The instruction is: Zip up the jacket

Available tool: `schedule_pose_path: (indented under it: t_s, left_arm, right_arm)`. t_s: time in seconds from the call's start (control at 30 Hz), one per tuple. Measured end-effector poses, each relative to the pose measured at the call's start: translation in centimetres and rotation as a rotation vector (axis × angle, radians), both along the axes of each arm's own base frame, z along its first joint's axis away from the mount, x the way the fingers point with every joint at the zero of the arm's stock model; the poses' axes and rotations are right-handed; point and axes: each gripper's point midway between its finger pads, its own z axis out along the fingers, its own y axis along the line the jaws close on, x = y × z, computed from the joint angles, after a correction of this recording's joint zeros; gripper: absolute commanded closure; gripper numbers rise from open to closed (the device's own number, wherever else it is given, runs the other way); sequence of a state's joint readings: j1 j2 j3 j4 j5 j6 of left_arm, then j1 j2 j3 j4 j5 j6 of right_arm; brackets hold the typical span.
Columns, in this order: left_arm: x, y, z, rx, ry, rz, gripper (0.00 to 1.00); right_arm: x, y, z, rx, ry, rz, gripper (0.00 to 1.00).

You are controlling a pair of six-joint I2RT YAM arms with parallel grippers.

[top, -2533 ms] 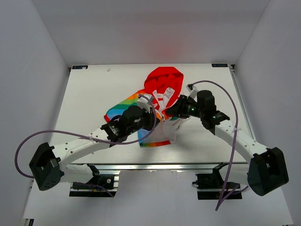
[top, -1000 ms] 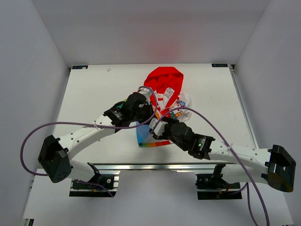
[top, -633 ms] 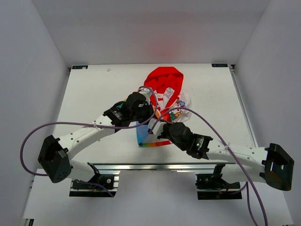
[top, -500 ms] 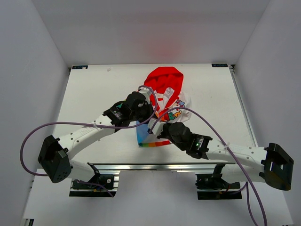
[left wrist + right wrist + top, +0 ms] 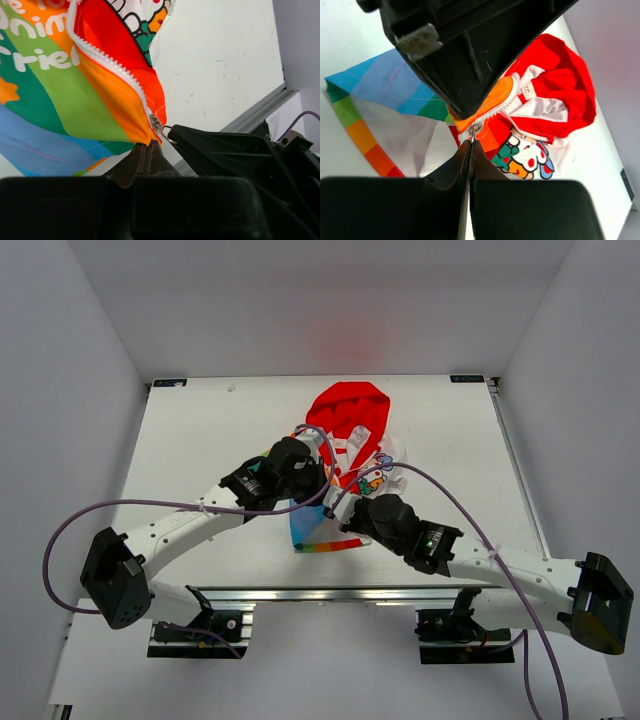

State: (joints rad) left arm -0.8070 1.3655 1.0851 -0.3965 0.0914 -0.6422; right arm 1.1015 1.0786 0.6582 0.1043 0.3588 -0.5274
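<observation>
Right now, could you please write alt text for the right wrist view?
The right gripper, shut, pinches the metal zipper pull at the bottom of the jacket. The left gripper looms dark just above it, gripping the orange hem; the red hood and rainbow panels lie on a white table.

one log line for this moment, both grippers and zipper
left gripper: shut on jacket hem below slider | right gripper: shut on zipper pull | slider: at bottom end | zipper: not yet closed
</observation>
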Motion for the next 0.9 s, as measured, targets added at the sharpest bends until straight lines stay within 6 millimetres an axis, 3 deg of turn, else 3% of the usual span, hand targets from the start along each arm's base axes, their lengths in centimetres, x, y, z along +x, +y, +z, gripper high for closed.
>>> schedule_pose_path:
  t_s: [0.3,0.63,0.9]
  left_arm:
    - [-0.3,0.6,-0.8,0.035,-0.006,-0.015,1.0]
    - [-0.3,0.6,-0.8,0.046,-0.025,-0.041,1.0]
    - [-0.7,1.3,-1.2,0.069,-0.024,-0.05,1.0]
  right_arm:
    - [-0.4,0.2,-0.9,-0.005,0.067,0.019,1.0]
    - [2.3,0.6,0.1,0.128,0.113,-0.148,1.0]
    - [1.2,1.4,-0.9,0.136,0.19,-0.083,1.0]
